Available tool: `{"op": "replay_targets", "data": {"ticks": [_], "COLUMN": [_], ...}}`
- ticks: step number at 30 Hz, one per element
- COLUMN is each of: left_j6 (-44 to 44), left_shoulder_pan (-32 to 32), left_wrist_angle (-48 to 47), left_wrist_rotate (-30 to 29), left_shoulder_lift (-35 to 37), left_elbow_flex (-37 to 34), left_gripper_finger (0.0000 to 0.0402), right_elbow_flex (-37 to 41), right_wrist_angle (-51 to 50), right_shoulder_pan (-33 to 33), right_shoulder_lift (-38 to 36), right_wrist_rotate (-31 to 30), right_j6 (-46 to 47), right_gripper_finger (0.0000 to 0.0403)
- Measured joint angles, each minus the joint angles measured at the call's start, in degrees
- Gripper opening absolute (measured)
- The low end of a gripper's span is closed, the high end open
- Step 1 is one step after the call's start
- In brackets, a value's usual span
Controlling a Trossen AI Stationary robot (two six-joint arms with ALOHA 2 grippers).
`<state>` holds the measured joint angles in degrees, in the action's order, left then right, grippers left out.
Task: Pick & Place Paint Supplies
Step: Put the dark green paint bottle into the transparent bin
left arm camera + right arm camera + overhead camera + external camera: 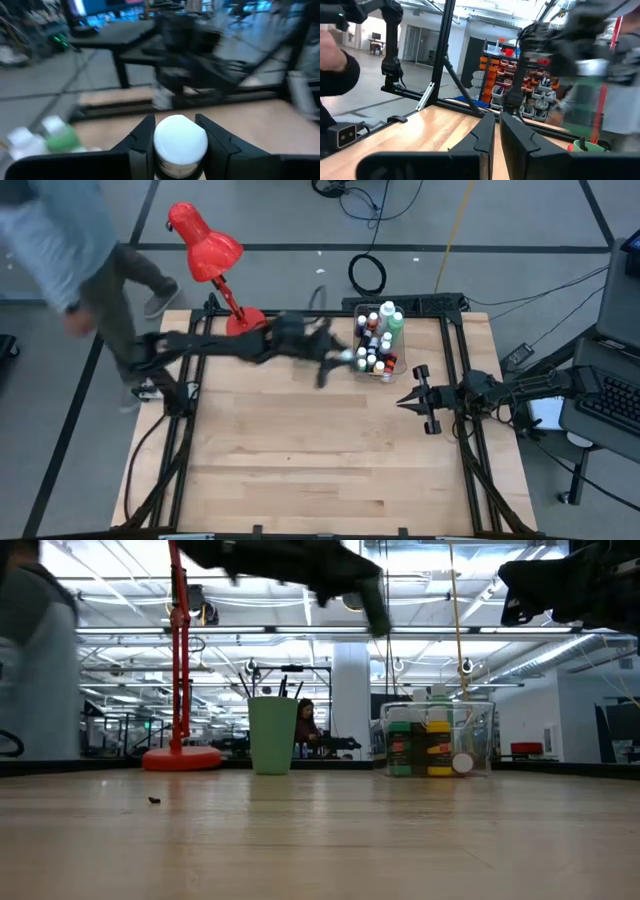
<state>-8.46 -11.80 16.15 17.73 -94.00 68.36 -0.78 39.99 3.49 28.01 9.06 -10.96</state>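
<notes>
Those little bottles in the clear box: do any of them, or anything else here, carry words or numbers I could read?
No text can be read in any view.
Bottles in the bin: labels show as colour patches only, too small.
White-capped bottle in the left pincer: blurred, no label showing.
Storage racks behind the table: nothing legible.

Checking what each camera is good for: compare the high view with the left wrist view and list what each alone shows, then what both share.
High view only: the red lamp, the clear bin with its many small bottles, the right gripper shut and idle at the table's right side, and a person beyond the table's corner.
Left wrist view only: a close look at the white-capped bottle clamped between the left fingers.
Both: the wooden table, the left gripper with its white-capped bottle and the tall green bottle.
</notes>
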Motion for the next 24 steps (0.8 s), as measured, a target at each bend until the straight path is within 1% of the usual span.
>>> {"op": "replay_targets", "data": {"ticks": [2, 5, 8, 12, 14, 16, 19, 21, 24], "left_j6": [-3.3, -8.5, -14.3, -21.5, -22.4, -23.3, -23.8, -22.9, -17.6], "left_shoulder_pan": [-1.5, -3.4, -5.0, -6.9, -7.8, -8.7, -10.5, -12.1, -14.4], "left_wrist_angle": [-2.4, -7.5, -10.6, -7.9, -6.7, -4.7, -3.8, -2.4, -0.1], "left_wrist_rotate": [-0.1, 2.3, 3.8, 4.7, 4.8, 4.7, 4.8, 7.2, 13.7], "left_shoulder_lift": [-6.3, -14.7, -20.5, -24.2, -24.8, -24.9, -24.9, -25.9, -27.9], "left_elbow_flex": [8.4, 18.4, 24.0, 24.9, 24.8, 24.8, 24.9, 24.9, 24.9], "left_gripper_finger": [0.0099, 0.0099, 0.0099, 0.0099, 0.0099, 0.0099, 0.0099, 0.0099, 0.0099], "right_elbow_flex": [0.0, 0.0, 0.0, 0.0, 0.0, 0.0, 0.0, 0.0, 0.0], "right_wrist_angle": [0.0, -0.5, -2.3, -2.9, -2.8, -3.1, -4.1, -4.4, -3.3], "right_shoulder_pan": [0.0, 0.0, 0.0, 0.0, 0.0, 0.0, 0.0, 0.0, 0.0], "right_shoulder_lift": [0.0, 0.2, 0.3, 0.4, 0.4, 0.4, 0.5, 0.5, 0.5], "right_wrist_rotate": [0.3, 2.2, 3.4, 2.9, 2.1, -0.5, -6.0, -9.2, -13.5], "right_j6": [1.3, 3.5, 2.9, -0.5, -3.0, -4.8, -6.6, -7.7, -10.7], "right_gripper_finger": [0.0023, 0.0023, 0.0023, 0.0023, 0.0023, 0.0023, 0.0023, 0.0023, 0.0023]}}
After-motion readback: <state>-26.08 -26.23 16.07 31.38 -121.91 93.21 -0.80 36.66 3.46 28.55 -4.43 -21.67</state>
